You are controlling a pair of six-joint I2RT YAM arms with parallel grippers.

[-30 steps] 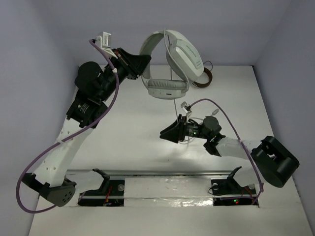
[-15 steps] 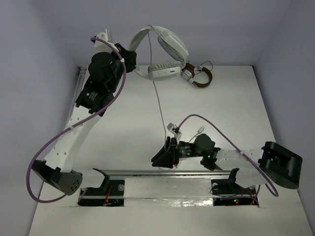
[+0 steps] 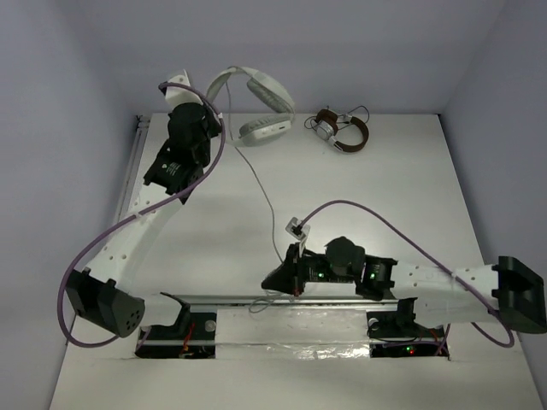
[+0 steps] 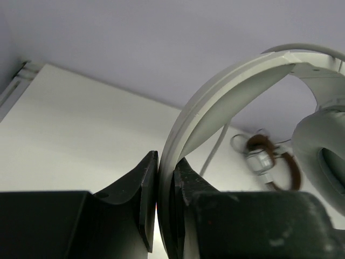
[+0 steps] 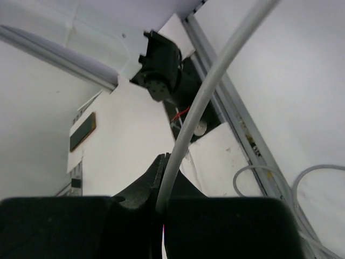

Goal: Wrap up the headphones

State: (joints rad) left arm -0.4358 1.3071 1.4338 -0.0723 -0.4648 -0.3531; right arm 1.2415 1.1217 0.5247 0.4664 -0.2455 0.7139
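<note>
The white over-ear headphones [image 3: 255, 96] hang in the air at the back of the table. My left gripper [image 3: 215, 109] is shut on their wide headband [image 4: 215, 97], an earcup [image 4: 323, 151] showing at the right of the left wrist view. Their thin light-grey cable [image 3: 261, 184] runs down from the earcup to my right gripper [image 3: 275, 282], which is low near the front rail and shut on the cable [image 5: 207, 97]. Slack cable loops [image 5: 302, 189] lie on the table past the gripper.
Smaller brown-and-silver headphones [image 3: 339, 132] with a dark cord lie at the back right, also in the left wrist view [image 4: 264, 159]. A metal rail [image 3: 282, 301] and two arm bases [image 3: 184, 320] run along the near edge. Walls close in on the left, back and right.
My left gripper has carried the headphones left and down. My right gripper has pulled the cable toward the near rail, drawing it out long.
</note>
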